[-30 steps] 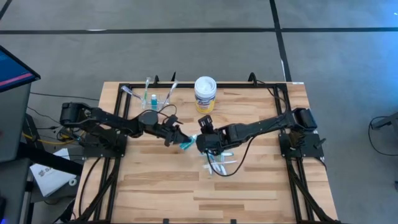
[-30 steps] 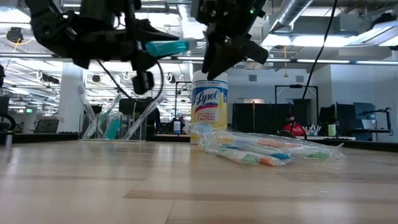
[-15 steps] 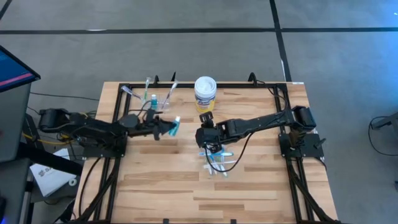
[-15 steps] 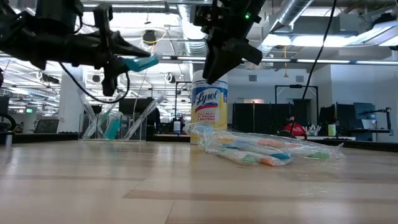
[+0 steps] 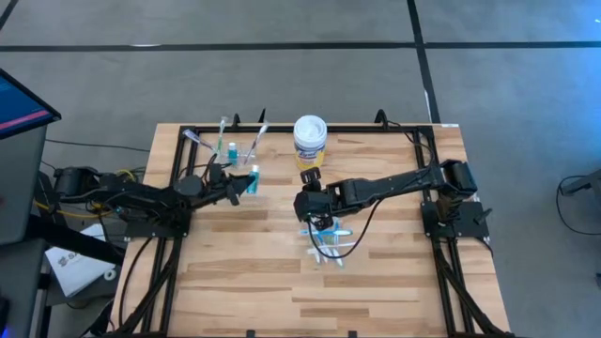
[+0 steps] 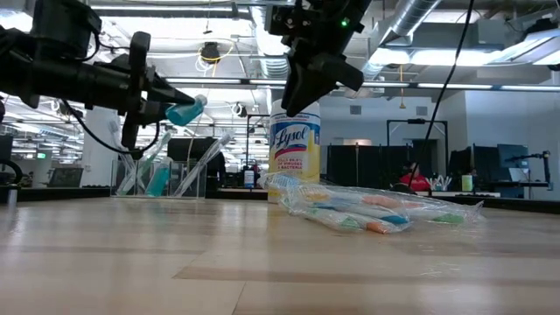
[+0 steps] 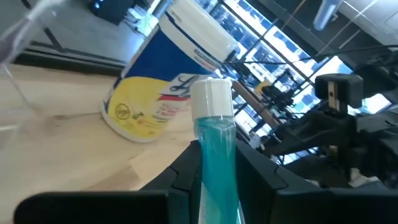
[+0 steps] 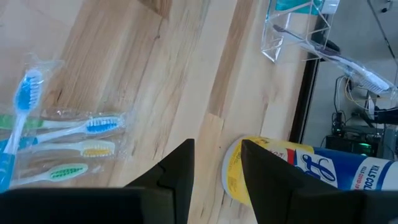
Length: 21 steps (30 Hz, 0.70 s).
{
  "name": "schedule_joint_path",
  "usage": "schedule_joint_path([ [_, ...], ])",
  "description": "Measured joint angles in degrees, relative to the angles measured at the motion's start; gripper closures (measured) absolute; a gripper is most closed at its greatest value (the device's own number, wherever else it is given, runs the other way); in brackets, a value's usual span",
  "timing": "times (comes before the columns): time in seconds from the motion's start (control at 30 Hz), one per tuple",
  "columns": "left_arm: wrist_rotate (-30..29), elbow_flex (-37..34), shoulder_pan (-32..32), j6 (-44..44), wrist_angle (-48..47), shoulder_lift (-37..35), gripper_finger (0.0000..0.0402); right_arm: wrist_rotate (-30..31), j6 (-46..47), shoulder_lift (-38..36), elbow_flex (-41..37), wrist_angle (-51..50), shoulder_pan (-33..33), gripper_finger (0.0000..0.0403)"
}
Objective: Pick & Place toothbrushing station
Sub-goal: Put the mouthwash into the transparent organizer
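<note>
- While the left gripper (image 5: 246, 182) holds a small teal toothpaste tube with a white cap (image 5: 252, 181) clamped between its fingers, the high view puts it just beside the small clear plastic cup (image 5: 237, 150) at the table's far left, where slim white, blue and green toothbrushes (image 5: 257, 137) lean out. I judge the step in hand to be carrying the tube to that cup. The right gripper (image 5: 317, 208) hangs over the clear bag of spare toothbrushes (image 5: 329, 245) at mid-table, near the white-lidded, yellow-labelled round tub (image 5: 310, 141).
- In the low view, the tube (image 6: 185, 111) rides high above the pale wooden table (image 6: 280, 262), cap tilted up, above and just in front of the cup (image 6: 166, 179). The next move calls for tipping the tube more upright and lowering it between the leaning brushes without knocking them. The bag (image 6: 376, 210) lies flat, apart from this path.
- In the left wrist view, the two dark fingers close on the tube (image 7: 216, 155), cap forward; the tub (image 7: 168, 81) lies beyond, and a clear cup wall shows at one edge, so room on that side is tight.
- In the right wrist view, the fingers stand apart and hold nothing; bagged brushes (image 8: 68, 146), the tub (image 8: 298, 171) and the far cup (image 8: 298, 31) show, with bare wood between them for moving.
</note>
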Motion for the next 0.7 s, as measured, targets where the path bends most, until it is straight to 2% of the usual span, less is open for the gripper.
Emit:
schedule_joint_path([
  [0.33,-7.9,0.0,-0.3,1.8,-2.9,0.0,0.0334,-0.1,0.4,0.0,0.0,0.0,-0.4,0.0281],
  [0.7,-21.4,0.1,-7.6,2.9,-8.4,0.0,0.0334,-1.4,0.4,0.0,0.0,0.0,-1.4,0.0281],
])
